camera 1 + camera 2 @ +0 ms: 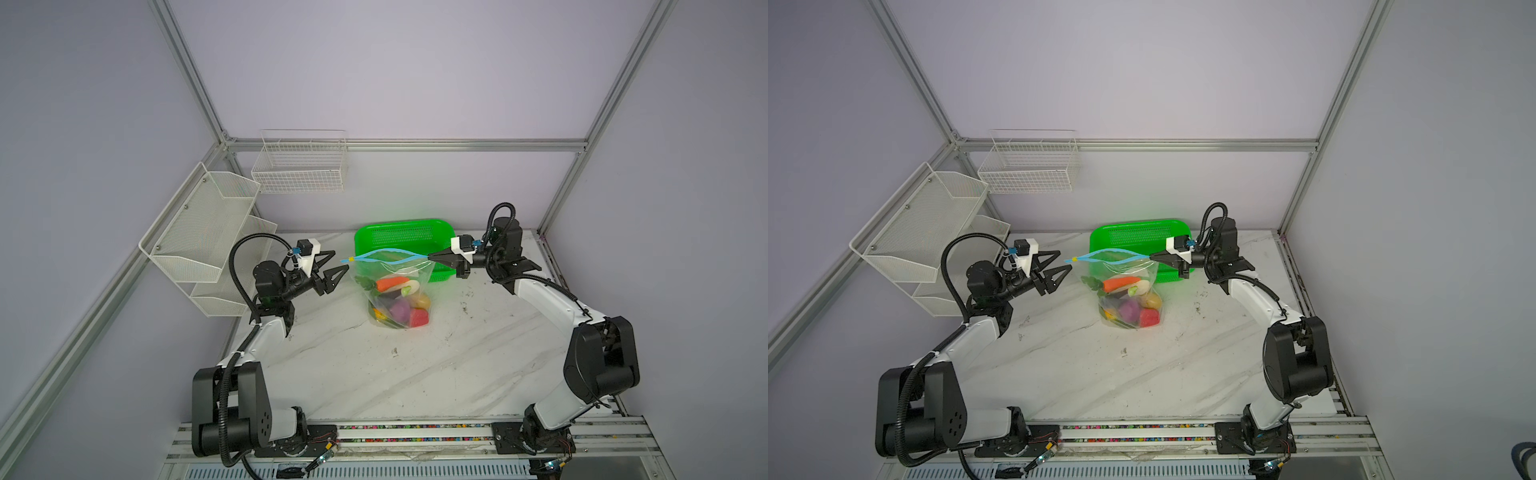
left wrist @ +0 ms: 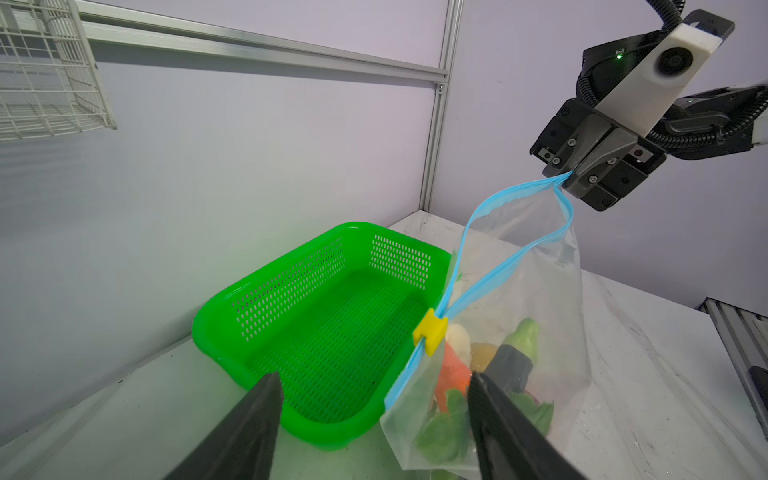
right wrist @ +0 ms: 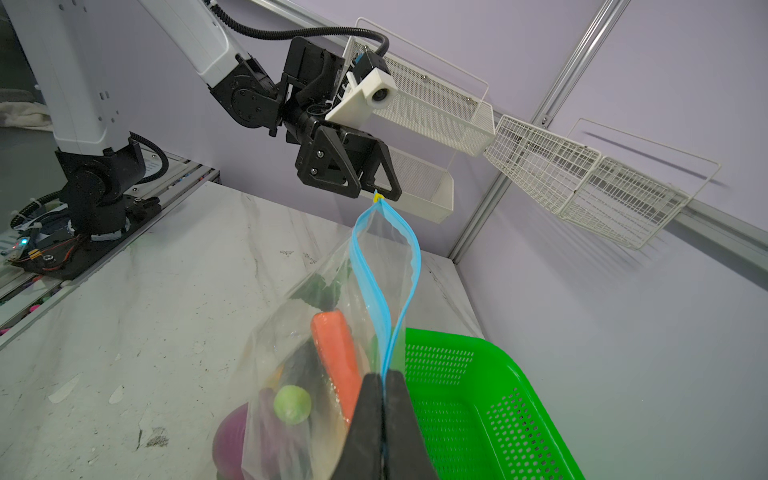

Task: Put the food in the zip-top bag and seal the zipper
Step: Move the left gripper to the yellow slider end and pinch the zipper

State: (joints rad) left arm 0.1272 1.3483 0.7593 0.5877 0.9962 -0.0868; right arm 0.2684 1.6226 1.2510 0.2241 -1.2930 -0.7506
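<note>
Marble top [image 1: 415, 374]; right fingers [image 3: 368, 419] clamp zipper [image 3: 360, 266], left fingers [image 2: 249, 424] open, apparently beside slider [image 2: 431, 332]

Parted jaws before yellow slider [image 2: 430, 332]

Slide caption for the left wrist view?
Right gripper pinches the zipper end; open left gripper faces the yellow slider.

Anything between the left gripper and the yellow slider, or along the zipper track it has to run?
Nothing visible. The left gripper, jaws open, faces the slider with only air between. The zipper gapes open, its track bare up to the right gripper, which pinches the far end.
</note>
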